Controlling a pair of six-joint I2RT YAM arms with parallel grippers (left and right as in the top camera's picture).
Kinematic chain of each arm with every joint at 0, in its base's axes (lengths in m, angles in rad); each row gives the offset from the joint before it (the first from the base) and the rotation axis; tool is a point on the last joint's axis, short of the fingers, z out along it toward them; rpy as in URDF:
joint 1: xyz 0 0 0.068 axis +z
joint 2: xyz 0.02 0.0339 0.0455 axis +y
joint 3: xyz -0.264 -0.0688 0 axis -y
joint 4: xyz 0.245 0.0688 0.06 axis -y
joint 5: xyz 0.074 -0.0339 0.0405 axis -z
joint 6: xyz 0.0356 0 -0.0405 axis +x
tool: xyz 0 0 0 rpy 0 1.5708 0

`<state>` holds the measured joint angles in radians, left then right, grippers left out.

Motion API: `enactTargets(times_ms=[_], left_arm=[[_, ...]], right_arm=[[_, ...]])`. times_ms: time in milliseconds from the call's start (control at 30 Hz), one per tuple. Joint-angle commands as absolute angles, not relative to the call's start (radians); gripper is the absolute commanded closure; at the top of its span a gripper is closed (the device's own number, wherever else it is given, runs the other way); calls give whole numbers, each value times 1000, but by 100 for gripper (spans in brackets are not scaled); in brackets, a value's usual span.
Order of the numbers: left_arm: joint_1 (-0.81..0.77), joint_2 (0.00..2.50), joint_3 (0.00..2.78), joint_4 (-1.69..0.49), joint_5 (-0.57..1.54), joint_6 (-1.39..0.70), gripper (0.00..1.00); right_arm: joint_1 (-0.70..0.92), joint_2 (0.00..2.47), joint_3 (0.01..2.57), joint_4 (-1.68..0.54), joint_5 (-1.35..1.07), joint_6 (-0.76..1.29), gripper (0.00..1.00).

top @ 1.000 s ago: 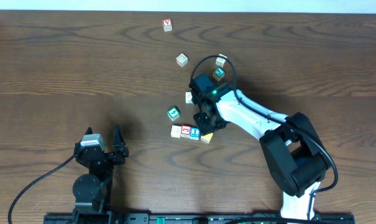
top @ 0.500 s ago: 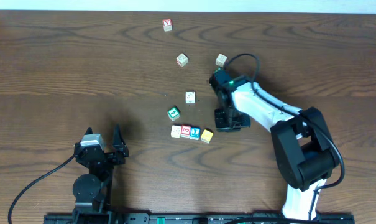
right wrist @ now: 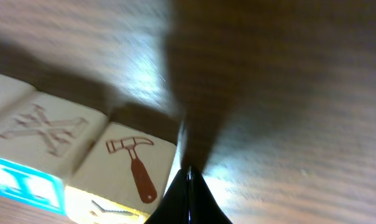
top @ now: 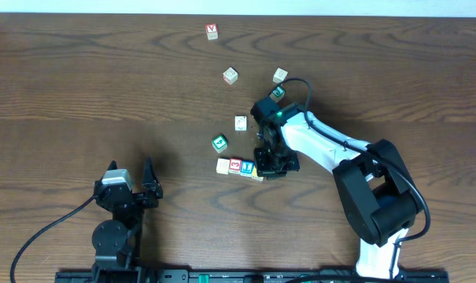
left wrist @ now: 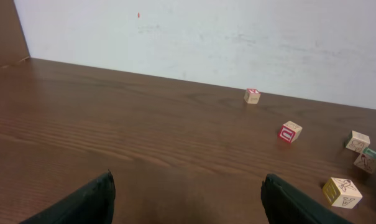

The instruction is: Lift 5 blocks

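Note:
A row of blocks lies mid-table: cream (top: 223, 166), red with a "3" (top: 235, 166), then blue (top: 247, 167). The yellow block at the row's right end is mostly hidden under my right gripper (top: 266, 163). A green block (top: 219, 143) sits just above the row. In the right wrist view the right gripper (right wrist: 189, 177) is shut with nothing in it, its tips on the table against the edge of a block with a hammer picture (right wrist: 128, 171). Beside that block is one with an X (right wrist: 45, 130). My left gripper (top: 146, 182) rests open at the front left, far from the blocks, its jaws wide apart over bare wood (left wrist: 188, 202).
Other cubes lie farther back: a red "V" cube (top: 212, 31), two cream ones (top: 230, 75) (top: 279, 75), a green one (top: 277, 92) by the right arm's cable, and a cream one (top: 241, 123). The left wrist view shows scattered cubes (left wrist: 289, 132) before a white wall (left wrist: 237, 37).
My right gripper, shut throughout, swung away to the right of the row, then came back onto its right end, covering the yellow block again. The left arm has not moved.

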<state>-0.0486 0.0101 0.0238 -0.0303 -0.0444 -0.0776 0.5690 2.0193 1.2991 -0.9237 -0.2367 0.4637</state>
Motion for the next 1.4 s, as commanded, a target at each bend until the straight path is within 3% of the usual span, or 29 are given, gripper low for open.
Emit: enactTargets(times_ms=[0,200,900,1133,1233,1367], left_arm=[[-51,4,4,-68,-68,-72,24],[-51,4,4,-68,-68,-72,24],[-51,4,4,-68,-68,-72,24],[-51,4,4,-68,-68,-72,24],[-51,4,4,-68,-68,-72,24],[-51,4,4,-68,-68,-72,24]], right_arm=[[578,2057,1267,-875,-179,474,99],[580,2057,1267,-888,-94,474,99],[657,2057,1267,-936,-159,556,99],[631,2057,1267,-1055,138,774,97],[603,2057,1273,-997,188,747,96],[554,2057,1324,-878,187,556,95]])
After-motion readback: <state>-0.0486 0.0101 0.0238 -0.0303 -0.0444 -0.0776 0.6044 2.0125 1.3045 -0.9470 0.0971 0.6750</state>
